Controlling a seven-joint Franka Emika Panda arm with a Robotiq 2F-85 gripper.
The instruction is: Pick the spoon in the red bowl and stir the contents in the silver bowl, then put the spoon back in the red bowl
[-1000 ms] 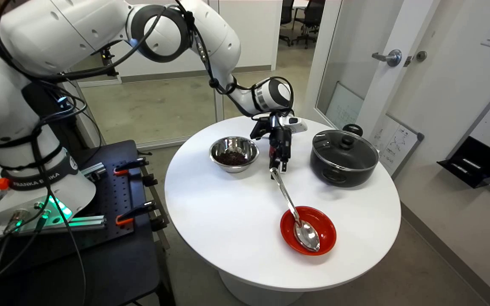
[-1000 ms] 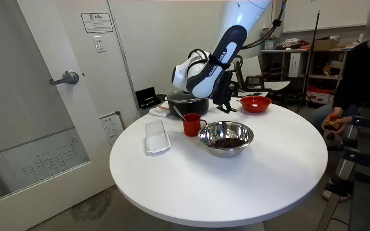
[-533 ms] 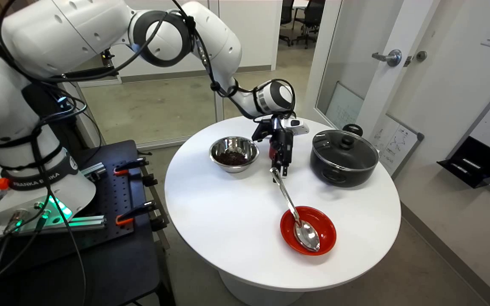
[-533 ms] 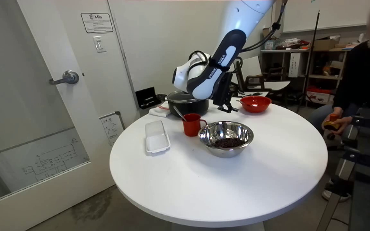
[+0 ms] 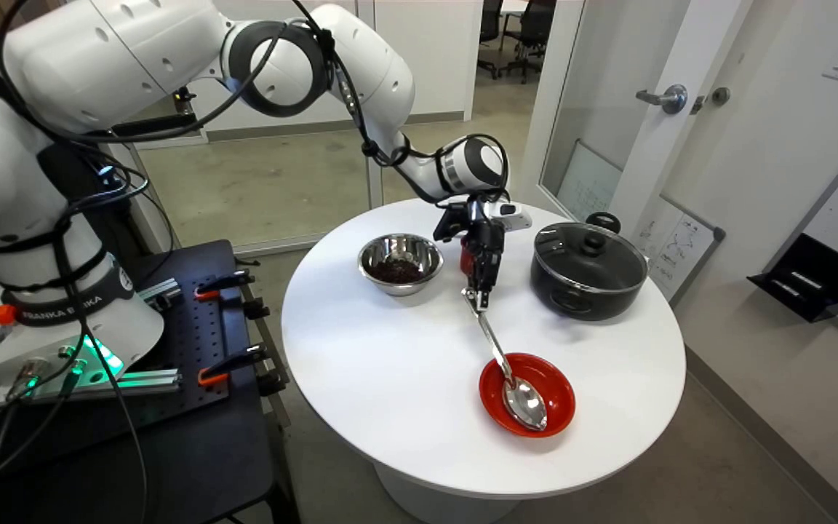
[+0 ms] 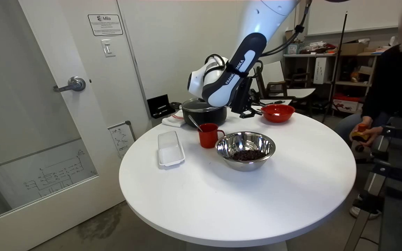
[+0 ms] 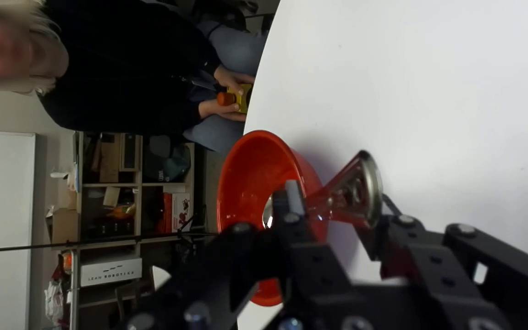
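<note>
Silver spoon rests its head in the red bowl, handle slanting out over the rim; the hand stands with fingers parted at the handle's end, contact unclear.

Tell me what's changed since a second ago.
The gripper has edged a little toward the red bowl, closing in on the handle end of the spoon. Its jaws stand apart; nothing has visibly been taken hold of or let go. The spoon's head still rests in the red bowl, and the silver bowl, its contents, the black pot and the red cup stayed put.
</note>
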